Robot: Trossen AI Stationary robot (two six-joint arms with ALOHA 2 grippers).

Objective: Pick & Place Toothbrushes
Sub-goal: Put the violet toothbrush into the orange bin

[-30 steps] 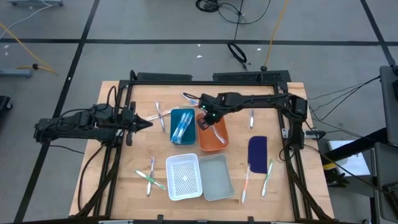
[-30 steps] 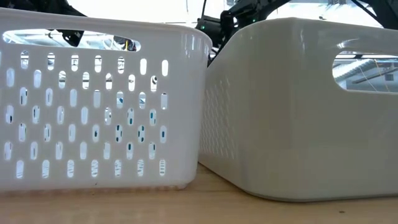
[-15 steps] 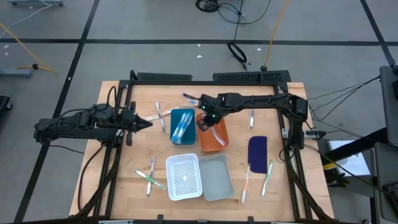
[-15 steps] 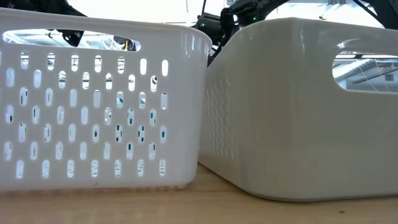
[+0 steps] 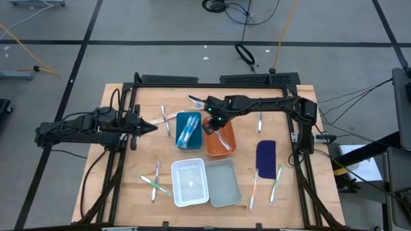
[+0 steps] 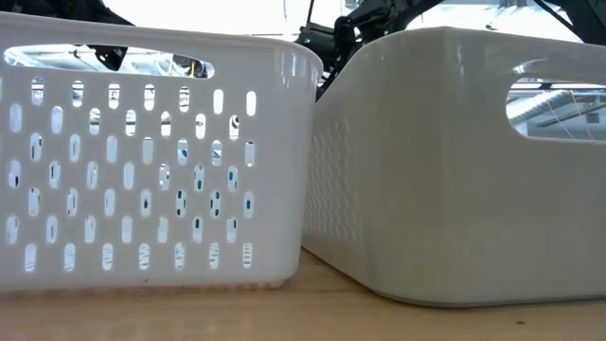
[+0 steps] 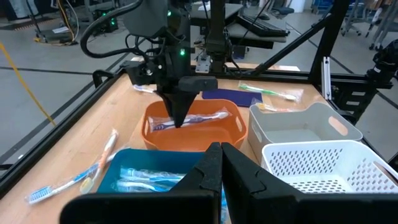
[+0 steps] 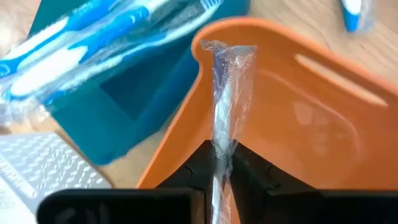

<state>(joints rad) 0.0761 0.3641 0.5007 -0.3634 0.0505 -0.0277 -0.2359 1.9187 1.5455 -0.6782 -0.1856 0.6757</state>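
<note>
A toothbrush in clear wrap (image 8: 225,93), with pinkish accents (image 7: 198,117), sits low inside the orange bin (image 5: 221,146), and my right gripper (image 5: 210,126) is shut on it from above. Blue toothbrushes (image 5: 187,131) lie in the teal bin (image 5: 179,122) beside it. Loose toothbrushes lie on the table at far left (image 5: 165,119), far middle (image 5: 196,101), far right (image 5: 260,122), near left (image 5: 155,182) and near right (image 5: 275,183). My left gripper (image 5: 153,127) hovers shut at the table's left, its fingers (image 7: 219,163) empty. My right gripper pinches the wrapped toothbrush's shaft (image 8: 221,140) between its two fingers (image 8: 200,163), somewhere along its middle. The fingers slant steeply down from the table's right side and lie across the stick. The toothbrush lies about level inside the orange bin; whether it rests on the floor I cannot tell.
A white perforated basket (image 5: 191,183) and a pale solid bin (image 5: 225,182) stand side by side near the front edge and fill the low view. A dark blue flat oblong piece (image 5: 266,156) lies at the right. Bare wood is free at the near left and far right.
</note>
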